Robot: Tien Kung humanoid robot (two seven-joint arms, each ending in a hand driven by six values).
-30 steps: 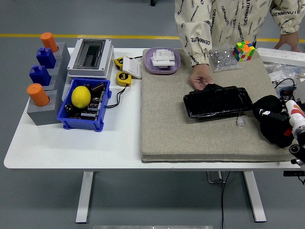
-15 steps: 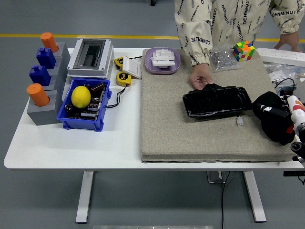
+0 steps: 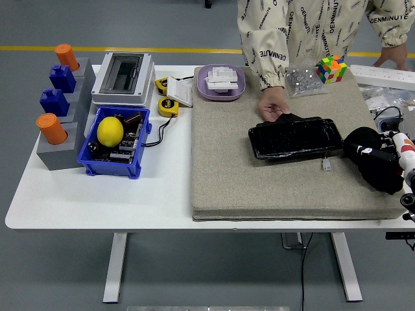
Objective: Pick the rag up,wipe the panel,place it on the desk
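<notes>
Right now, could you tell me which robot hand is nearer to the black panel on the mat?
The right robot hand. It sits on the mat just to the right of the black panel, touching it. The left one is not in view.

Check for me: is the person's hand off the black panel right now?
No, the person's hand rests on the far left edge of the black panel, holding it on the grey mat.

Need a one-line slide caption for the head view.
Right hand sits right of the black panel on the mat; a person's hand steadies the panel's far edge.
</notes>
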